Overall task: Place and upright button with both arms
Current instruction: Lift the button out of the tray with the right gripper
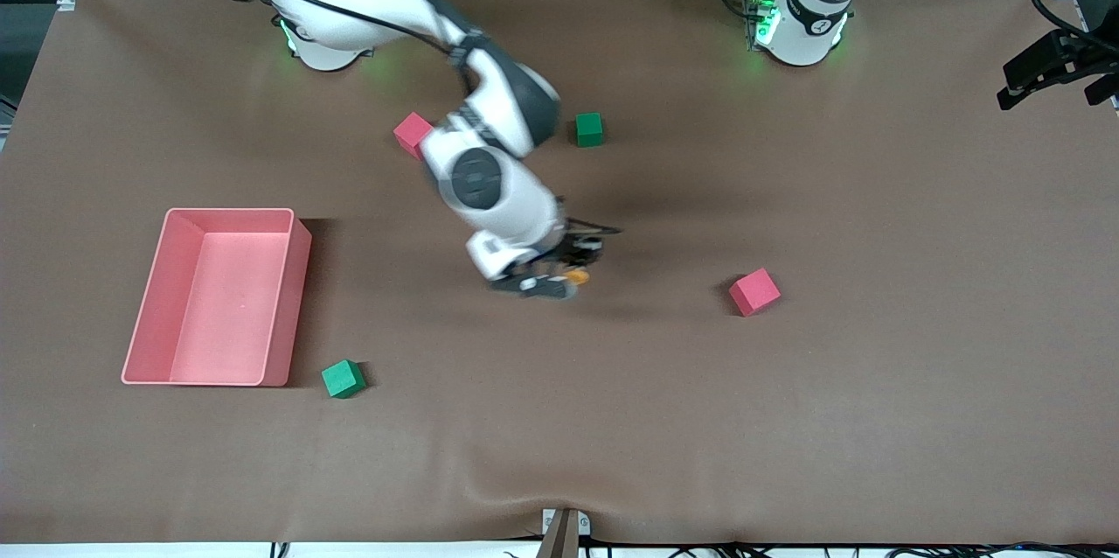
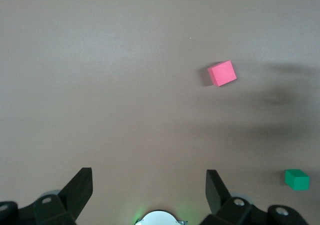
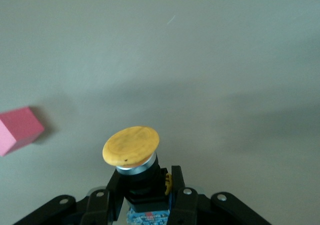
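While the right gripper [image 1: 573, 271] hangs over the middle of the table [image 1: 612, 418], its jaws are clamped on the black body of the button [image 3: 131, 146], so the part is off the mat and carried, not lying anywhere yet. The right wrist view shows the fingers [image 3: 182, 197] pinching the blocky base from both sides, with the orange cap sticking out past the fingertips and tilted. Grip looks chosen to leave the cap free; that should let the body go down first or be handed over, though that's a guess. From the front the orange cap shows as a small spot just at the gripper tip. The left gripper [image 2: 150, 190] has its jaws wide apart and holds nothing; that arm waits near its base, its wrist view looking down on bare mat, a red cube [image 2: 222, 73] and a green cube [image 2: 297, 179]. Another red cube [image 1: 754, 291] sits on the mat toward the left arm's end, well apart from the button. A pink bin [image 1: 218, 296] and a second green cube [image 1: 343, 379] lie toward the right arm's end, both uninvolved. Button is not yet placed; uprighting is pending.
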Robot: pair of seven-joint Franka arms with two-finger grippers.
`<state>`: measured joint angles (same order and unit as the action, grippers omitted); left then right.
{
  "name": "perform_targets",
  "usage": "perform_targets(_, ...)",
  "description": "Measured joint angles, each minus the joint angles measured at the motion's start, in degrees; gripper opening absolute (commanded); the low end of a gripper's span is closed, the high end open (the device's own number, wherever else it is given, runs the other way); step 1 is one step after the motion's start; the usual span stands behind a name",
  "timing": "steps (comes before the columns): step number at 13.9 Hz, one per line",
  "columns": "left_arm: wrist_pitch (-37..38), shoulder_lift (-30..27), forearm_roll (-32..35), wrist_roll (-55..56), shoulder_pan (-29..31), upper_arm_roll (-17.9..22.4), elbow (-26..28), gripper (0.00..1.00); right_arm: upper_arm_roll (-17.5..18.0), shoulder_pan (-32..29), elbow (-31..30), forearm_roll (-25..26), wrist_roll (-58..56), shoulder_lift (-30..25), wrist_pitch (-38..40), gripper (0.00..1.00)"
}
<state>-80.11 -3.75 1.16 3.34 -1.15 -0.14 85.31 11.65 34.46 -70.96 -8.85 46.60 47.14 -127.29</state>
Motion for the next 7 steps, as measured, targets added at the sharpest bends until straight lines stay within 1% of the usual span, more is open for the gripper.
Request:
perform_targets(3,0.01,0.81,0.0,0.0,-0.05,-0.11,0.11,1.0,-0.43,4.45,3.36,0.29,-0.1,6.49,-1.39,0.0)
perform_targets(7,0.02,3.62,-0.02,-0.01,-0.77,-1.19,0.36,1.0,-1.49,7.91,5.86,1.24,-0.14,10.72,-1.81,0.0)
